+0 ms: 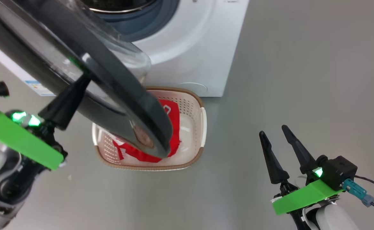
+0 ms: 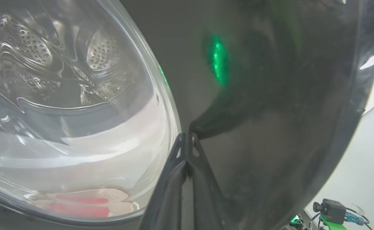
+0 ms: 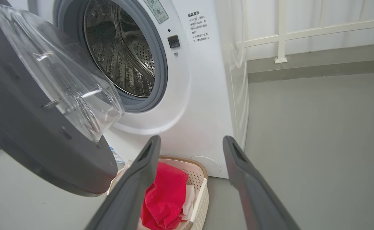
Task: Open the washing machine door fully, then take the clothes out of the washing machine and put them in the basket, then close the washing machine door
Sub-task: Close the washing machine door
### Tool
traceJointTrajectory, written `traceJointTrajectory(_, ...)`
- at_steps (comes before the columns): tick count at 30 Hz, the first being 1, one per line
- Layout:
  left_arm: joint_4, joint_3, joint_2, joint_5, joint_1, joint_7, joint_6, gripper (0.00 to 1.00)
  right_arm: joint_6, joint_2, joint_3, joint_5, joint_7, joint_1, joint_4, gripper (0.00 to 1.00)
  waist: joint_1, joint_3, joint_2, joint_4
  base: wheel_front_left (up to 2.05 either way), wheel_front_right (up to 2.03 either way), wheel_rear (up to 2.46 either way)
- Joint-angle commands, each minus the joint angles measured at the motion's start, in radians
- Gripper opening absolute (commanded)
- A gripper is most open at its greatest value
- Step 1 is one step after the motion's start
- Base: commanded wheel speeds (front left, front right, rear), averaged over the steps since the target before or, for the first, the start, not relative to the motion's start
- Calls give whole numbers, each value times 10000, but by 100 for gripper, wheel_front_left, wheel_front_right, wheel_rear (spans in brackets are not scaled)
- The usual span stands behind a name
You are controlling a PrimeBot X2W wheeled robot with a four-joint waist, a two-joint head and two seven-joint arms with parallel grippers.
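At my lower left, my arm reaches up and forward. The left gripper point(image 1: 83, 80) point(image 2: 187, 135) has its two long dark fingers pressed together, holding nothing, with the tips against the glossy black rim of the large round washing machine door point(image 1: 123, 89) point(image 2: 270, 127) point(image 3: 24, 127), just beside its bulging clear glass window point(image 2: 78, 111).

That door stands partly open above the small cream perforated basket point(image 1: 187, 105) point(image 3: 202, 195). The bright red clothes point(image 1: 174, 118) point(image 3: 164, 195) lie in the basket, in front of the big white front-loading washing machine point(image 1: 199, 48) point(image 3: 202, 95).

At lower right, my right gripper point(image 1: 273, 130) point(image 3: 191, 140) hangs spread wide and empty, well apart from the basket.
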Motion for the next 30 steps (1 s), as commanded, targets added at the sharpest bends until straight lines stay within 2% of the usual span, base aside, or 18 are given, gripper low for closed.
traceJointTrajectory(1, -14, 367, 328, 156, -718, -128, -71, 0, 46, 21, 258, 192, -65, -275, -312, 100, 0, 348, 0, -392, 0, 0, 0)
traceJointTrajectory(10, 1035, 78, 203, 300, -1806, -270, -71, 0, 46, 22, 301, 434, -65, -486, -442, 100, 0, 785, 0, -985, 0, 0, 0)
traceJointTrajectory(19, 2474, -69, -362, 425, -3092, -464, -71, 0, 46, 22, 303, 571, -65, -695, -559, 100, 0, 1158, 0, -1395, 0, 0, 0)
traceJointTrajectory(30, 4080, 388, -1159, 1163, -4310, -574, -71, 0, 46, 22, 296, 628, -65, -935, -676, 100, 0, 1545, 0, -1666, 0, 0, 0)
